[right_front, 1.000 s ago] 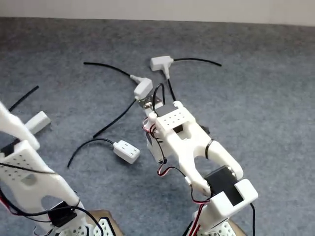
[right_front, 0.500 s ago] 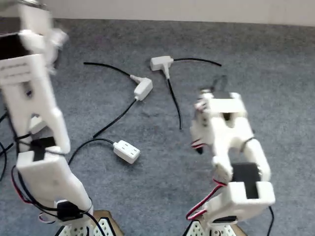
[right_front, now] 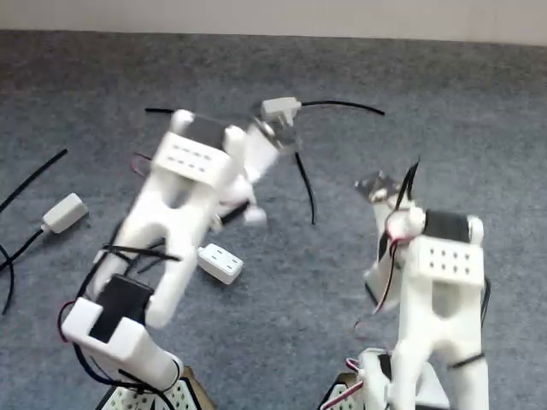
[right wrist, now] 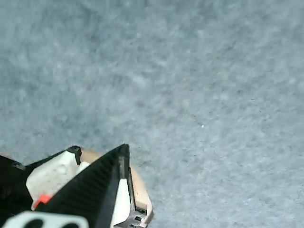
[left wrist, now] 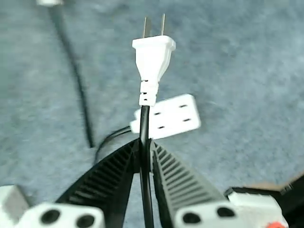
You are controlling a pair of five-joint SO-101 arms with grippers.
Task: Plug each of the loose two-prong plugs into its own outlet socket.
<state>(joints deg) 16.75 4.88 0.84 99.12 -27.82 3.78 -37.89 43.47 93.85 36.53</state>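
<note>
The left gripper [left wrist: 144,153] was clenched on the black cord [left wrist: 144,124] just behind the plug [left wrist: 153,50], so the step in hand was prob. the carry: the plug hung above the socket [left wrist: 171,118], apart from it, w/ its prongs [left wrist: 163,24] pointing past the socket, not at it. The next move would carry the plug on past the socket, over to the right gripper; gripped by the cord, the plug could prob. twist on contact. The plug was white and slim w/ a ribbed neck and two flat prongs.
</note>
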